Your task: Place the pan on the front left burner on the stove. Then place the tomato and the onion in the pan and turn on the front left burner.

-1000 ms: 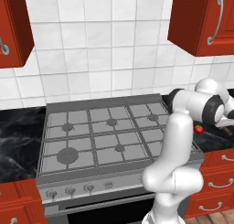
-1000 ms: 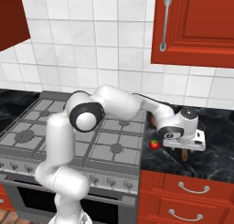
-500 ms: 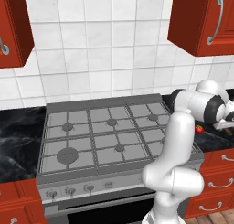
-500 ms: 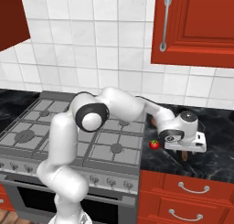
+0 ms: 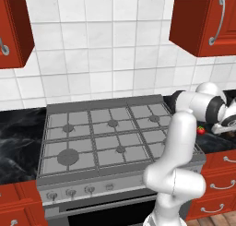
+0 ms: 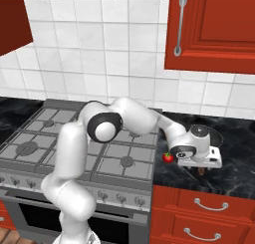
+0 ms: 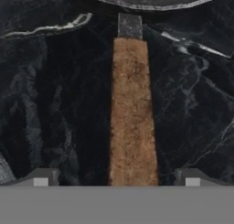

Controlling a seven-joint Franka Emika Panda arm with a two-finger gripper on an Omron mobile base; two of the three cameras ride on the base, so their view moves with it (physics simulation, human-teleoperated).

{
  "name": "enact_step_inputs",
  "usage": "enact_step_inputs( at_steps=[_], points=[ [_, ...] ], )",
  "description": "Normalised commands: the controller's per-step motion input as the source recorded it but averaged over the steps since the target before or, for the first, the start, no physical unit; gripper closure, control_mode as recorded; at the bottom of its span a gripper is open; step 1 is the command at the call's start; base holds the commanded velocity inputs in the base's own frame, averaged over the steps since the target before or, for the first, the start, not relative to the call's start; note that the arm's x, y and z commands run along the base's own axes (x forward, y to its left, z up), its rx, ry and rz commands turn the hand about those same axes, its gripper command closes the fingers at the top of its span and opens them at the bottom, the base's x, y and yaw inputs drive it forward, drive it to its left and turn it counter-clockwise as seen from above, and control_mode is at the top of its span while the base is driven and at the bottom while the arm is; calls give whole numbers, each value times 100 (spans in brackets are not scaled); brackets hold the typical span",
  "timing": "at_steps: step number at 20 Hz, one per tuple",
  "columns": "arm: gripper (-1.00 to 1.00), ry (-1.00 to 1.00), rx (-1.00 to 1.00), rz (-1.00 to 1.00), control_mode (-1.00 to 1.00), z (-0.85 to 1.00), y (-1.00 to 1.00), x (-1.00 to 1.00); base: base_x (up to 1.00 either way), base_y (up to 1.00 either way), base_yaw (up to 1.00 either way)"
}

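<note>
Currently gripper (image 7: 116, 176) sits low over the black marble counter (image 6: 234, 168) right of the stove (image 5: 110, 137), jaws spread wide either side of the pan (image 7: 132, 95) handle, not touching it, tomato (image 6: 169, 157) just beside the stove edge.

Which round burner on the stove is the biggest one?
The front left burner, at the stove's near left corner as seen in the left base view. Its grey disc is clearly wider than the small caps of the other five burners.
</note>
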Motion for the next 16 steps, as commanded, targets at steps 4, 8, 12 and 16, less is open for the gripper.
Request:
enact_step_inputs(
  at_steps=[4,8,12,16],
  points=[
    [-100,1,0,0,-100,-24,-10,15,0,0,0],
    [-100,0,0,0,-100,-25,-13,13,0,0,0],
    [100,0,0,0,-100,-26,-5,13,0,0,0],
    [100,0,0,0,-100,-30,-18,5,0,0,0]
  ],
)
